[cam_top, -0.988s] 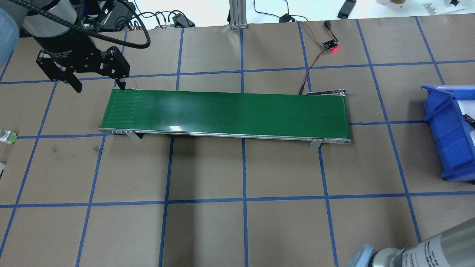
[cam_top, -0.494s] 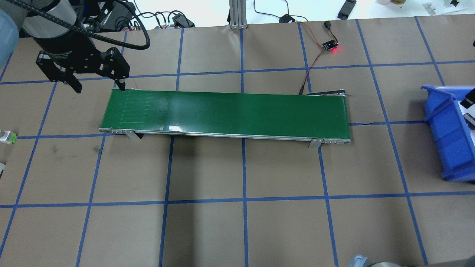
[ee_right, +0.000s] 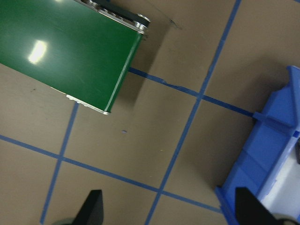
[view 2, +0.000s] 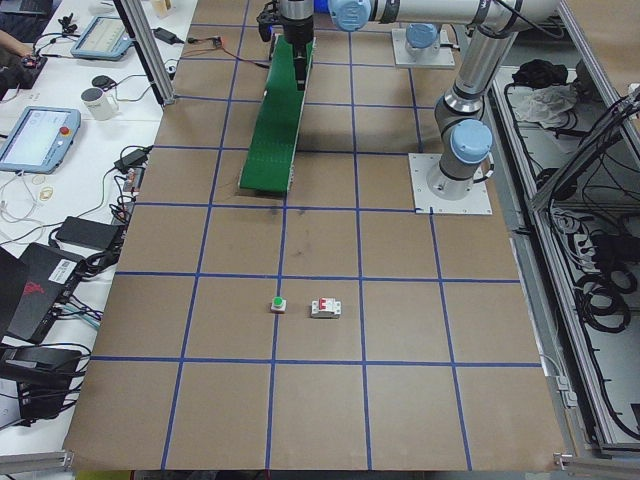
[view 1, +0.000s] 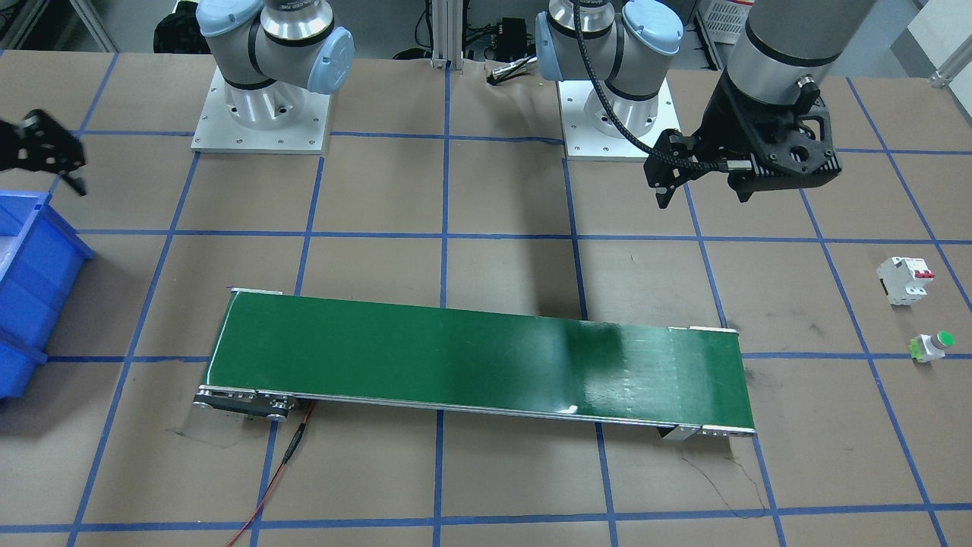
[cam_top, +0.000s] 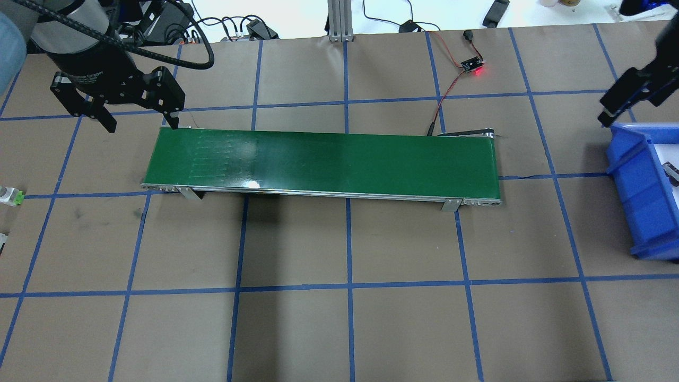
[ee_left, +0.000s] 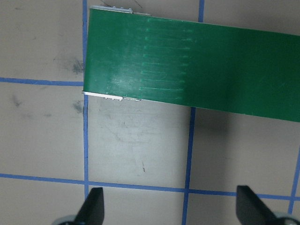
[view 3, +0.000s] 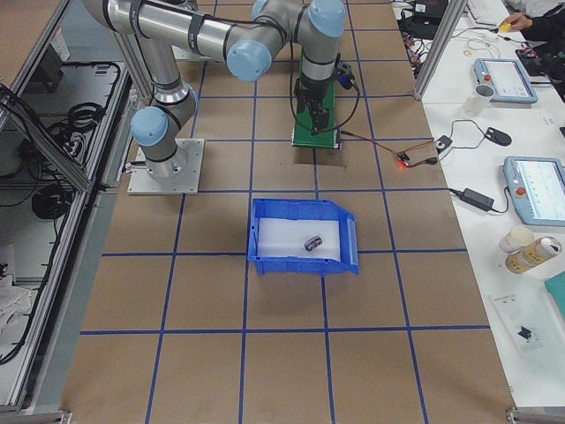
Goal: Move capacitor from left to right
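The capacitor, a small dark cylinder, lies on the white floor of the blue bin at the table's right end. It also shows at the edge of the overhead view. My right gripper is open and empty, hovering beside the bin's corner, off the conveyor's right end. One of its fingers shows in the overhead view. My left gripper is open and empty above the table, just behind the left end of the green conveyor belt.
A white circuit breaker with a red switch and a green-capped push button sit on the table at my far left. A red-lit sensor board and its wire lie behind the conveyor.
My right gripper has risen from over the bin and moved toward the table's far side. The right arm's elbow has left the bottom right. The left gripper has barely moved.
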You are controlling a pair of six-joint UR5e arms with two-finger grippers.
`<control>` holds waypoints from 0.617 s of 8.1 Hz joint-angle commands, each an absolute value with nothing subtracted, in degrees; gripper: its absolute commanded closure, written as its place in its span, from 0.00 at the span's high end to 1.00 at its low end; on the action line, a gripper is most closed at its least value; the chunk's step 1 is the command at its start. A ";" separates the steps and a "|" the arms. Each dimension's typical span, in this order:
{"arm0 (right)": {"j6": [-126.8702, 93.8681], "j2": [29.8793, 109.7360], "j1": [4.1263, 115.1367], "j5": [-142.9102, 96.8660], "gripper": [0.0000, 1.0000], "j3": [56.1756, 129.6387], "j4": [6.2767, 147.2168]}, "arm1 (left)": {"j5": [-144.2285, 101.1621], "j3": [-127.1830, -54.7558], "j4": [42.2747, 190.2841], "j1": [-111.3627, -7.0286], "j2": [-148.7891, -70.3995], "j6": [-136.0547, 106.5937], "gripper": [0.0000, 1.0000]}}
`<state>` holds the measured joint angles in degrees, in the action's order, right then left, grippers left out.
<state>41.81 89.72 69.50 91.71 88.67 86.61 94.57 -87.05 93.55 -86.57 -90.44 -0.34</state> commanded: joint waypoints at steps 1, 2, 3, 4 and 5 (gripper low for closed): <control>21.78 92.98 83.79 91.67 1.00 86.57 82.01 | 94.57 -87.01 93.52 -86.57 -90.44 -0.35 1.00; 16.23 92.90 88.20 92.19 1.00 86.66 82.00 | 94.57 -87.01 93.52 -86.57 -90.44 -0.35 1.00; 11.73 92.90 91.29 91.85 1.00 86.92 81.91 | 94.48 -87.01 93.60 -86.57 -90.44 -0.35 1.00; 5.77 92.81 95.06 91.76 1.00 86.84 82.09 | 94.48 -87.10 93.52 -86.57 -90.44 -0.35 1.00; 4.58 92.20 97.36 92.19 1.00 86.84 82.61 | 94.48 -87.10 93.60 -86.57 -90.44 -0.35 1.00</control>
